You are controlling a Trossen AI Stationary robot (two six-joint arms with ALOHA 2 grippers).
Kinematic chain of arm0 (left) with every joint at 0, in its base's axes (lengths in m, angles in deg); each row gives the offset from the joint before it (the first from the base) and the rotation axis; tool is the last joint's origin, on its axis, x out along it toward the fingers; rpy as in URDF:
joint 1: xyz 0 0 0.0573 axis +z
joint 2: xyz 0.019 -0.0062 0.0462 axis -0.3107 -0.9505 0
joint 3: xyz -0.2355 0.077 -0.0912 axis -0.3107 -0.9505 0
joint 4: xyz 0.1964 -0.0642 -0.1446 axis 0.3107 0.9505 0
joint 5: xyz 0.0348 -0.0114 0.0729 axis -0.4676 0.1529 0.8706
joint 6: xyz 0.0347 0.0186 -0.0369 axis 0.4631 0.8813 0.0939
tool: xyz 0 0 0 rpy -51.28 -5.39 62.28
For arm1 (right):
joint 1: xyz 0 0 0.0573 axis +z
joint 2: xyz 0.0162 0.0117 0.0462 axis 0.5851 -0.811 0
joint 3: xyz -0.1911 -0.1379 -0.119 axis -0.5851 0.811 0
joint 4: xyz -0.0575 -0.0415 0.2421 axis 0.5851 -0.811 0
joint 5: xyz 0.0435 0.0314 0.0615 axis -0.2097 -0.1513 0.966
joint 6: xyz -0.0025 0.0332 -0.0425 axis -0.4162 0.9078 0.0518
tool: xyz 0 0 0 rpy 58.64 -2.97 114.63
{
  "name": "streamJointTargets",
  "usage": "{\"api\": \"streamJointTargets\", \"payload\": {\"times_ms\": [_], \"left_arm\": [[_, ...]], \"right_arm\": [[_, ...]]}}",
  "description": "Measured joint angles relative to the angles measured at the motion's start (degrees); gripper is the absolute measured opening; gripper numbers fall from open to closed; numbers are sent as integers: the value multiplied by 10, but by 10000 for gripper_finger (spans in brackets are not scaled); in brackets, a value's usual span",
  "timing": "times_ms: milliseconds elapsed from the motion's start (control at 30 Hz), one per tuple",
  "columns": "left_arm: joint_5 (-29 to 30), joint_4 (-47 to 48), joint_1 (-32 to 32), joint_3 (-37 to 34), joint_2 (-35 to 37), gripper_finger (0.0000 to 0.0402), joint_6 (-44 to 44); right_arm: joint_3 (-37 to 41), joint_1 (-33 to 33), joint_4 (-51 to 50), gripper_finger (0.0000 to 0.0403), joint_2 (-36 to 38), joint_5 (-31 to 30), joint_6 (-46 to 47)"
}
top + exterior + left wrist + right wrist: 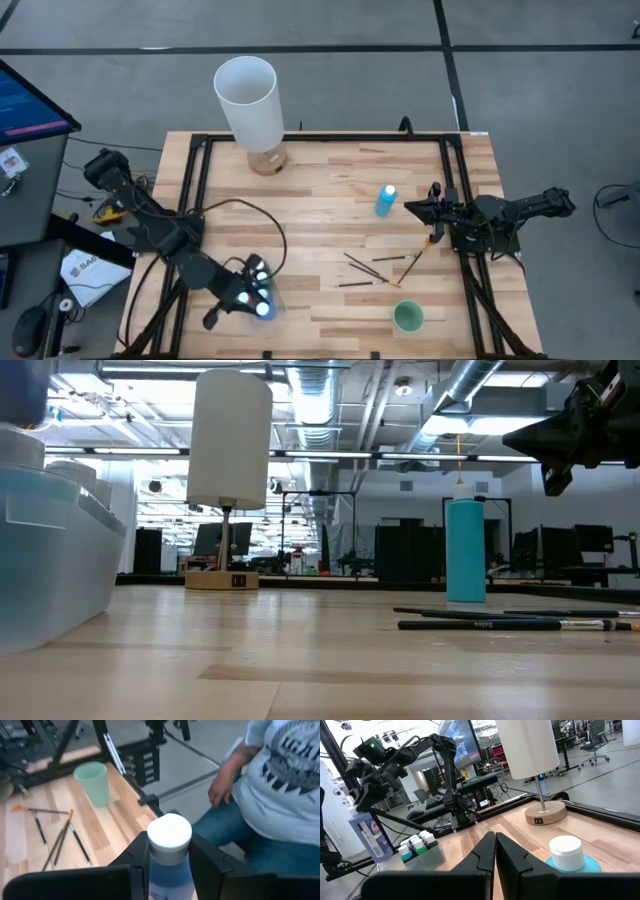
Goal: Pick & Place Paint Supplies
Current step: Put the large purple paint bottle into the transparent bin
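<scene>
A tall blue white-capped bottle point(170, 865) sits between the fingers of my left gripper point(252, 290), above a clear bin point(422, 856) near the table's front left. The bin holds several small white-capped bottles point(415, 844). A second tall blue bottle point(385, 200) stands upright on its base right of centre. My right gripper point(495, 842) is shut and empty, hovering just to the right of that bottle. Several thin dark brushes point(372, 270) lie flat on the wood, nearer the table's front edge than the standing bottle. My left gripper pinches the tall blue bottle between its two fingers point(137, 857), on the upper body just under the white cap point(170, 834). In the right wrist view the bottle's body point(371, 836) hangs below the gripper, lifted clear above the bin.
A tall white cylinder on a round wooden base point(248, 100) stands at the far edge. A small green cup point(408, 317) sits near the front right corner. A seated person point(270, 795) is beyond the table edge. Bare wood lies between the bin and the brushes.
</scene>
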Motion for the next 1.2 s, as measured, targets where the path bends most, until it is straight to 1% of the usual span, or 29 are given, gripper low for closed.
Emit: {"api": "streamJointTargets", "payload": {"times_ms": [133, 233, 467, 733, 867, 1200], "left_arm": [[1, 2, 0, 0, -23, 81, 0], [13, 7, 0, -1, -37, 81, 7], [43, -13, 5, -39, -41, 81, 12], [43, -51, 9, -68, -38, 82, -3], [43, -85, 9, -84, -38, 87, -7], [43, -97, 9, -87, -38, 93, -32]], "right_arm": [[0, 0, 0, 8, 0, 0, 0], [0, 0, 0, 8, 0, 0, 0], [0, 0, 0, 8, 0, 0, 0], [0, 0, 0, 8, 0, 0, 0], [0, 0, 0, 8, 0, 0, 0], [0, 0, 0, 8, 0, 0, 0]]}}
